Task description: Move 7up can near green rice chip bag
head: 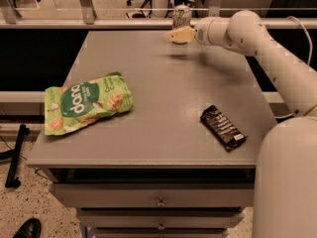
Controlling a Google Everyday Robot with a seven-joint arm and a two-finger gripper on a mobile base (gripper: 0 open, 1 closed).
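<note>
The 7up can stands upright at the far edge of the grey table, silver-white with green markings. My gripper is at the end of the white arm that reaches in from the right. It sits right in front of the can's lower part. The green rice chip bag lies flat near the table's left front, far from the can and the gripper.
A black candy bar wrapper lies at the table's right front. My white arm spans the table's far right side. Drawers are below the tabletop. A rail and chair legs stand behind the table.
</note>
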